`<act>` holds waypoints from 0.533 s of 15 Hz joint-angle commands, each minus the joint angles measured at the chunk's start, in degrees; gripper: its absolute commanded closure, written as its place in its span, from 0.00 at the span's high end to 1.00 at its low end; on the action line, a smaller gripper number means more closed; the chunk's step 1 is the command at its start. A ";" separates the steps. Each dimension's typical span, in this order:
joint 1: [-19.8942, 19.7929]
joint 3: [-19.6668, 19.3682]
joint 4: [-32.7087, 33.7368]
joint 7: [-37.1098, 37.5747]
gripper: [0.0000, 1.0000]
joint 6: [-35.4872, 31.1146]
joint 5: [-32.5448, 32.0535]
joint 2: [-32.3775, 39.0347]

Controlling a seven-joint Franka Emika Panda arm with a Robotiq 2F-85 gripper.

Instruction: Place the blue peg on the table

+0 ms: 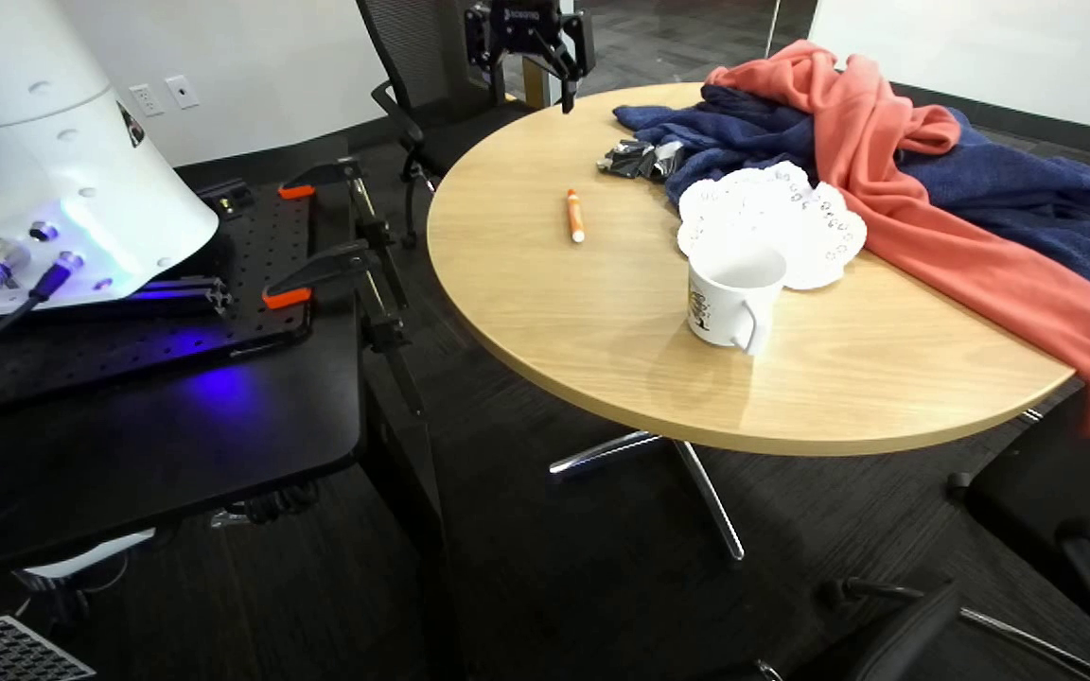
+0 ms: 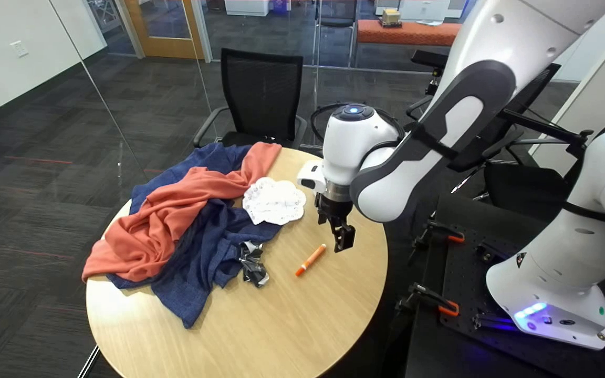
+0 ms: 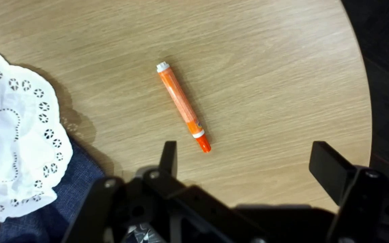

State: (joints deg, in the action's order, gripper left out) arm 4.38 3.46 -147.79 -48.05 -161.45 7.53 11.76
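Zero blue pegs visible in any view, so can't say where it is; may be hidden or absent. Only peg-like item: orange marker (image 3: pixel 183 105), lying flat on the table (image 1: pixel 621 284). Either that's the real target or the sentence belongs to another scene. If it's the marker, it's already on the table, so "placing" would call for a pick first.

Gripper (image 3: pixel 243 158) is above the table, fingers (image 3: pixel 331 172) spread wide, nothing between them. Wrist view puts the marker just ahead of it, darker tip toward the fingers. Reads as a stand-off pose: whole marker in sight, room to align. Marker lies skewed, so I'd expect a wrist turn before any grasp; it may roll if nudged.

Navy cloth (image 2: pixel 229 241) is bunched near it, likely clutter. Doily (image 2: pixel 273 200) partly overlaps that cloth, which probably props its rim. Wrapper (image 2: pixel 253 268) sits at the cloth's edge. Coral cloth (image 2: pixel 163 218) drapes over the navy, one end hanging past the table edge. Mug (image 1: pixel 723 307) stands upright by the doily; can't tell if they touch.

Farther out: clamps (image 1: pixel 327 267) on the base plate (image 1: pixel 271 236), presumably pinning it to the bench (image 1: pixel 308 407) so the arm (image 2: pixel 455 123) can reach without tipping.
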 commanded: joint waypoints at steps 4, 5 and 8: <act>-4.27 4.71 7.77 1.95 1.00 -3.73 -6.07 13.01; -4.14 4.38 8.99 2.50 1.00 -3.55 -7.81 14.54; -4.18 3.85 12.34 3.46 1.00 -2.68 -12.17 18.22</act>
State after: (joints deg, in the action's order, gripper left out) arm 1.02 7.16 -139.08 -46.65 -164.10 -0.65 26.35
